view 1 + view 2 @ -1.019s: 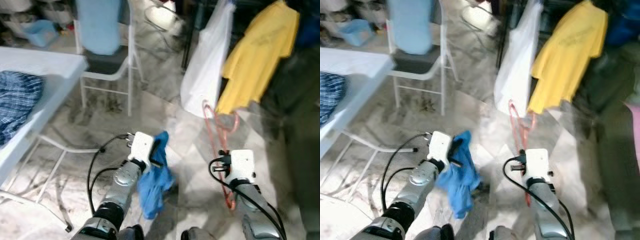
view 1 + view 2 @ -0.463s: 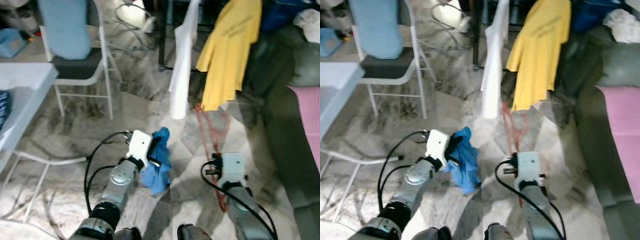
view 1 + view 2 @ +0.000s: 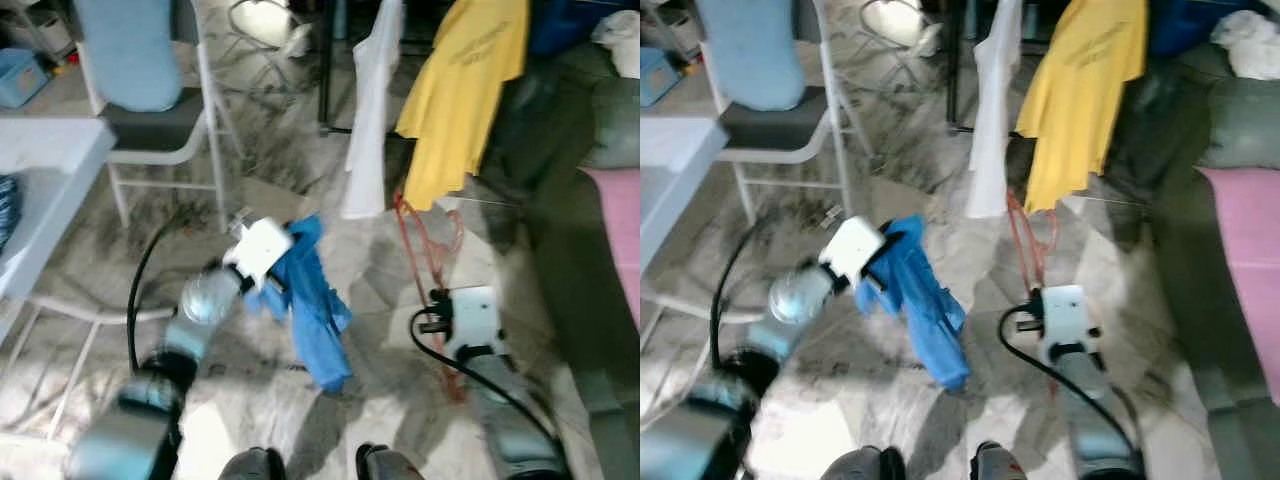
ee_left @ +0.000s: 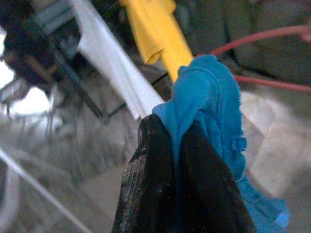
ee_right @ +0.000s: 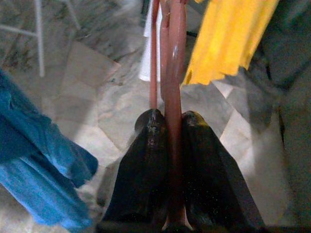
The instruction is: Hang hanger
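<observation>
Facing me at 12 o'clock hang a white garment and yellow shirt; chair at 10 o'clock. My left gripper is clamped on blue cloth. My right gripper is pinched on the red hanger, at 1 o'clock.

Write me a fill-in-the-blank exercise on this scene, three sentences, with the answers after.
1. The left gripper is shut on a crumpled garment whose colour is ____.
2. The right gripper holds a red ____ between its fingers.
3. Ahead of the robot, beside the white garment, hangs a shirt whose colour is ____.

Answers: blue; hanger; yellow
</observation>
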`<state>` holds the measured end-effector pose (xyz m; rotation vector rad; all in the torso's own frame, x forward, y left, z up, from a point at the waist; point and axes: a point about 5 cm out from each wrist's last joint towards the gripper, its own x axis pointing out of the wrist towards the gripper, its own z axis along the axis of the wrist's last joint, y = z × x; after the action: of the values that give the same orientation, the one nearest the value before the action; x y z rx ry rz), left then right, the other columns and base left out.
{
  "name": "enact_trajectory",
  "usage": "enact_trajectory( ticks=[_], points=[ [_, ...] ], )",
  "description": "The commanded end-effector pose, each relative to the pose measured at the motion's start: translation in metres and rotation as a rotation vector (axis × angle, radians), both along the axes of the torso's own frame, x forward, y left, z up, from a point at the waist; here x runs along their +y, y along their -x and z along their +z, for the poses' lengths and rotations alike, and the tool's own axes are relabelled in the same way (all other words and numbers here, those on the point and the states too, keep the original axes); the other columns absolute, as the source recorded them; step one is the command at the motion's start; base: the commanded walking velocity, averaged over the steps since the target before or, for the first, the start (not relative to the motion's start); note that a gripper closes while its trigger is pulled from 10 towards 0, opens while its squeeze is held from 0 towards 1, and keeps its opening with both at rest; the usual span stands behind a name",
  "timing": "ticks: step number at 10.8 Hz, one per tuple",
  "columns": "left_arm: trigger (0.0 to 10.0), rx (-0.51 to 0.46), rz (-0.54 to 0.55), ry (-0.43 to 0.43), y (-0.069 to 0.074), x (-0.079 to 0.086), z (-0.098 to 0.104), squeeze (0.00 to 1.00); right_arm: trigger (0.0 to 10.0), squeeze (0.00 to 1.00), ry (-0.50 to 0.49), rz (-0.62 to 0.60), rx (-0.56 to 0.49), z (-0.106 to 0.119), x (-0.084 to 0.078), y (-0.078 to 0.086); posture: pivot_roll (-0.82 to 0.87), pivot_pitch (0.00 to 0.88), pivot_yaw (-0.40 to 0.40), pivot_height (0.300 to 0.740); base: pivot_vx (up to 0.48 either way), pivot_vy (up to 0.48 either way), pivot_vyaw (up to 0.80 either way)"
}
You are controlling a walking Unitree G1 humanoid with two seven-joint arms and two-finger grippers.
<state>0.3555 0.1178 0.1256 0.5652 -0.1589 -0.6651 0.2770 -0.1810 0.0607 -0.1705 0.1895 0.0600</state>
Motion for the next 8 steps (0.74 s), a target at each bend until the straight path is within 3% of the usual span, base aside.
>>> enact_trajectory(
  ticks=[1, 2, 4, 6, 8],
  points=[
    [10.0, -0.043, -0.057, -0.155, -0.004, 0.005, 0.006, 0.0, 10.0, 0.0, -0.001, 0.0, 0.004, 0.0, -0.009, 0.003, -0.17, 0.197, 0.083, 0.74, 0.0, 0.0, 0.0],
    [10.0, -0.082, -0.058, -0.241, -0.012, 0.008, 0.017, 0.0, 10.0, 0.0, -0.012, 0.009, 0.001, 0.006, -0.017, 0.003, -0.17, 0.196, 0.08, 0.74, 0.0, 0.0, 0.0],
    [10.0, -0.139, -0.045, -0.349, -0.025, 0.012, 0.039, 0.0, 10.0, 0.0, 0.108, 0.269, -0.004, 0.022, -0.014, 0.009, -0.21, 0.209, 0.103, 0.74, 0.0, 0.0, 0.0],
    [10.0, -0.198, -0.137, -0.5, -0.024, 0.003, 0.04, 0.0, 10.0, 0.0, 0.119, 0.423, 0.02, 0.039, -0.026, 0.024, -0.23, 0.214, 0.127, 0.74, 0.0, 0.0, 0.0],
    [10.0, -0.242, -0.181, -0.555, -0.023, -0.002, 0.041, 0.0, 10.0, 0.0, 0.096, 0.52, 0.068, 0.049, -0.036, 0.042, -0.23, 0.222, 0.135, 0.74, 0.0, 0.0, 0.0]
  ],
)
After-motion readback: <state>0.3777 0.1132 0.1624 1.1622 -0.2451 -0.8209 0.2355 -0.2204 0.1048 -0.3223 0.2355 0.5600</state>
